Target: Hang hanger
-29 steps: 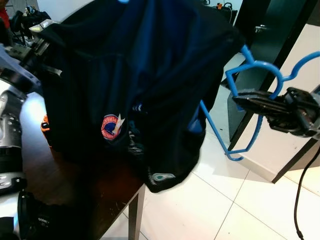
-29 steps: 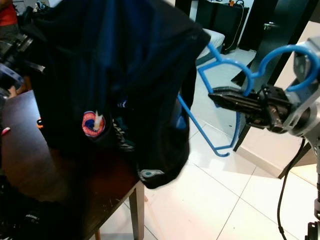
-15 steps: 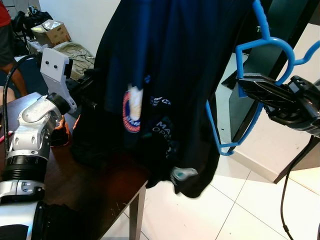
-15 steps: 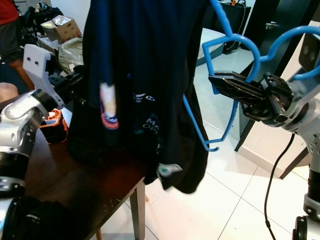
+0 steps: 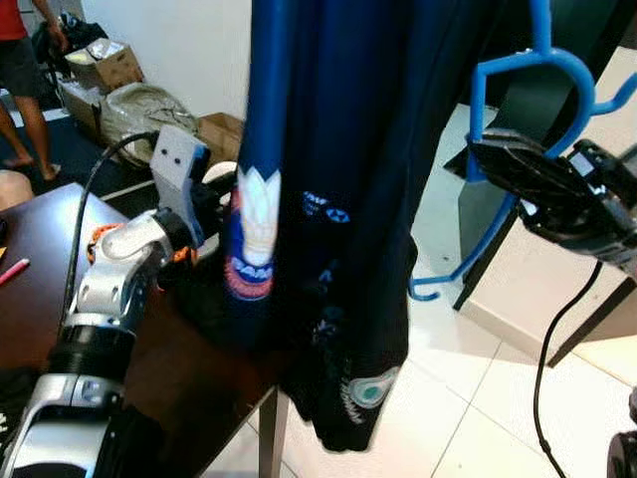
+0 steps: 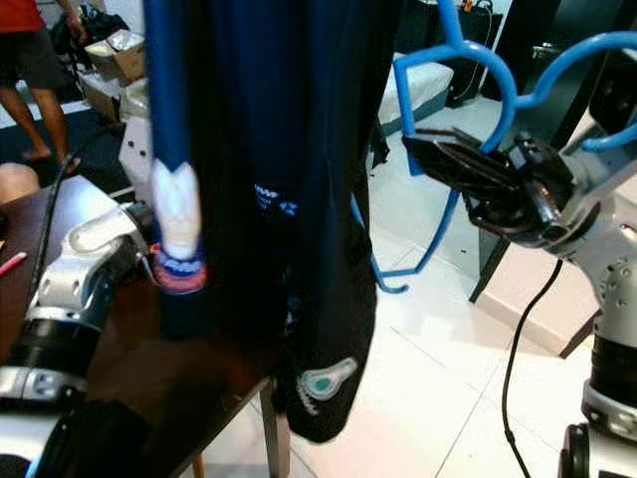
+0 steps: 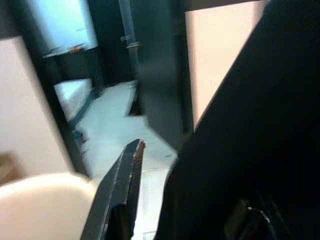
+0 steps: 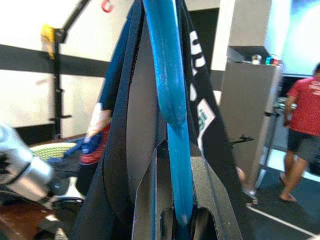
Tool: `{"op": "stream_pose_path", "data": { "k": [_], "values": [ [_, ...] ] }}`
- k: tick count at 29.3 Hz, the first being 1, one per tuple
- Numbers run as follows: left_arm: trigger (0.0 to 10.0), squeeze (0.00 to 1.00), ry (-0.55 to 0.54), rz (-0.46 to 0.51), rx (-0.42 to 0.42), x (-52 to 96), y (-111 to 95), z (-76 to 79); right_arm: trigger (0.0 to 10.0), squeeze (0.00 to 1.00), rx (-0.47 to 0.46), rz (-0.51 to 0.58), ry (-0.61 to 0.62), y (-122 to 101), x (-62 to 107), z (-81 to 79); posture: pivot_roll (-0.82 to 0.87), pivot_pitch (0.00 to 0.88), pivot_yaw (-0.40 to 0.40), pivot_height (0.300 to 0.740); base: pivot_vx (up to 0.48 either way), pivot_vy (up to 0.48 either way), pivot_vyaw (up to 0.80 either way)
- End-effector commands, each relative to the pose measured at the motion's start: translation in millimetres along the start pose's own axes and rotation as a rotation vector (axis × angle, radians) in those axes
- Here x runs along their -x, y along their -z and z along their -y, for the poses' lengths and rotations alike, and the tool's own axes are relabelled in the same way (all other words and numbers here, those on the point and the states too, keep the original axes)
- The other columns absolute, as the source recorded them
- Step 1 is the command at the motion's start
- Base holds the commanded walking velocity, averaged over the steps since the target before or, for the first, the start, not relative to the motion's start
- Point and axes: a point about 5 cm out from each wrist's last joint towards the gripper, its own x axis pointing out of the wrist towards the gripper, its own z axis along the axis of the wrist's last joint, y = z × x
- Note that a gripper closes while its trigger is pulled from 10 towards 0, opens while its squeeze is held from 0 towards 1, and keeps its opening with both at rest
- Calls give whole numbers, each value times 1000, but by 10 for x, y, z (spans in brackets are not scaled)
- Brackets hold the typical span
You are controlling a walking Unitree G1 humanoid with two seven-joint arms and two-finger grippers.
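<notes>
The right gripper (image 5: pixel 498 159) is reaching in from the right at chest height, and its two long black fingers are pinching tight on the blue hanger (image 5: pixel 572 80), gripping one of the plastic bars. In the right wrist view that blue bar (image 8: pixel 175 165) is running straight down between the black fingers (image 8: pixel 145 210), squeezed from both sides.

The hanger is being held up in the air, well above the floor. Its lower curve (image 6: pixel 423 254) is sweeping down below the gripper and ending in a small hook.

Draped on it, the dark shirt (image 5: pixel 368 229) is hanging long and loose, with a royal blue stripe (image 5: pixel 267 90) running down its left side, a round red-and-blue badge (image 5: pixel 247 279) and a small teal logo (image 5: pixel 366 390) near the hem. Its lower left part is brushing the edge of the dark wooden table (image 5: pixel 40 299), while the hem is dangling past the table corner over the white tiled floor (image 5: pixel 468 398).

The left gripper is sitting behind the shirt well above the table top; I cannot tell how its fingers are set. In the left wrist view one black finger (image 7: pixel 122 190) is showing beside dark cloth.

Off at the back left, a person in a red top (image 6: pixel 30 50) is standing near cardboard boxes (image 5: pixel 105 65).
</notes>
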Motion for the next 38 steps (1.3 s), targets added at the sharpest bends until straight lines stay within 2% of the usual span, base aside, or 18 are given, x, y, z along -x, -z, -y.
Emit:
{"op": "stream_pose_path", "data": {
  "k": [1, 2, 4, 6, 7, 8, 10, 12, 13, 16, 18, 19, 20, 21, 22, 23, 32, 38],
  "values": [
    [10000, 1000, 52, -70, -80, 114, -10, -26, 10000, 0, 44, 4, 33, -39, 0, 25, -9, 0, -57, 740, 0, 0, 0],
    [10000, 1000, 52, -70, -80, 114, -10, -26, 10000, 0, 44, 4, 33, -39, 0, 25, -9, 0, -57, 740, 0, 0, 0],
    [10000, 1000, -36, -161, -220, 286, -74, -252, 10000, 0, 65, -4, 89, -42, 36, 73, -9, 0, -58, 740, 0, 0, 0],
    [10000, 1000, -93, -192, -273, 352, -113, -358, 10000, 0, 73, -9, 113, -42, 53, 93, -7, 0, -59, 740, 0, 0, 0],
    [10000, 1000, -272, -231, -353, 493, -223, -618, 10000, 0, 86, -26, 195, -20, 82, 181, -4, 0, -60, 740, 0, 0, 0],
    [10000, 1000, -272, -231, -353, 493, -223, -618, 10000, 0, 86, -26, 195, -20, 82, 181, -4, 0, -60, 740, 0, 0, 0],
    [10000, 1000, -486, -254, -435, 683, -391, -892, 10000, 0, 99, -47, 297, 17, 111, 291, -4, 0, -60, 740, 0, 0, 0],
    [10000, 1000, -486, -254, -435, 683, -391, -892, 10000, 0, 99, -47, 297, 17, 111, 291, -4, 0, -60, 740, 0, 0, 0],
    [10000, 0, -575, -224, -455, 757, -524, -976, 10000, 0, 98, -66, 362, 61, 115, 360, 0, 0, -63, 740, 0, 0, 0],
    [10000, 0, -626, -138, -425, 759, -666, -972, 10000, 0, 84, -76, 415, 119, 102, 416, 4, 0, -69, 740, 0, 0, 0],
    [10000, 0, -617, -17, -368, 648, -770, -851, 10000, 0, 71, -98, 468, 241, 31, 488, 0, 0, -70, 740, 0, 0, 0],
    [10000, 0, -580, 99, -295, 507, -830, -693, 10000, 0, 68, -121, 522, 360, -47, 569, -2, 0, -73, 740, 0, 0, 0],
    [10000, 0, -580, 99, -295, 507, -830, -693, 10000, 0, 68, -121, 522, 360, -47, 569, -2, 0, -73, 740, 0, 0, 0],
    [10000, 0, -535, 198, -197, 344, -833, -523, 10000, 0, 67, -131, 569, 447, -127, 644, -1, 0, -76, 740, 0, 0, 0],
    [10000, 0, -535, 198, -197, 344, -833, -523, 10000, 0, 67, -131, 569, 447, -127, 644, -1, 0, -76, 740, 0, 0, 0],
    [10000, 0, -481, 249, -130, 199, -798, -367, 10000, 0, 78, -137, 609, 498, -197, 705, -1, 0, -76, 740, 0, 0, 0],
    [10000, 0, -460, 337, 37, -216, -623, 44, 10000, 0, 100, -151, 688, 639, -468, 740, -18, 0, -70, 740, 0, 0, 0],
    [10000, 0, -492, 358, 48, -343, -572, 214, 10000, 0, 96, -149, 700, 738, -587, 662, -21, 0, -67, 740, 0, 0, 0]
  ]
}}
